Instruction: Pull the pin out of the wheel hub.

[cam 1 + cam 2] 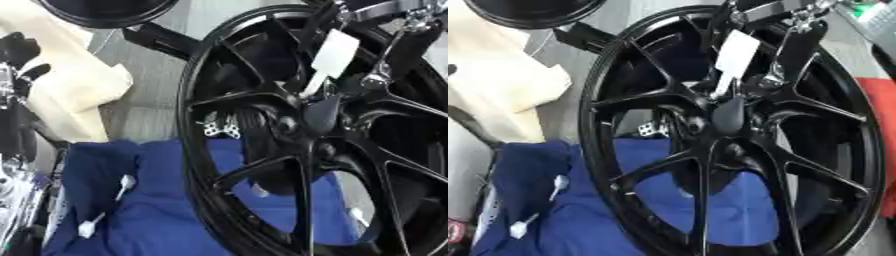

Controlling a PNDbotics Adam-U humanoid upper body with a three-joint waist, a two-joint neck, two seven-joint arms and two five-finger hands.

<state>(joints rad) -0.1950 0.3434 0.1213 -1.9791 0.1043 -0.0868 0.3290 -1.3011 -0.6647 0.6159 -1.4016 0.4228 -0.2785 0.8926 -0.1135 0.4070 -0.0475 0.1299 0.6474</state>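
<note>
The wheel (728, 130) is stood on the cloth (166, 200), with foam (70, 85) left and two pins (105, 210) laid lower-left.

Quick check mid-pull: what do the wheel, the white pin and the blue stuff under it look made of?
Wheel: likely painted metal, glossy black, highlights on the spokes.
White pin: looks like matte plastic, flat paddle head, no shine.
Blue cloth: soft fabric, folds and creases.

Glossy black wheel hub (710, 130); white tag-shaped pin (732, 57) just below dark, silver-jointed fingers (385, 60). Deep blue cloth (149, 200) well below those fingers, with small white pieces (105, 210). Cream foam (61, 75) far left.
</note>
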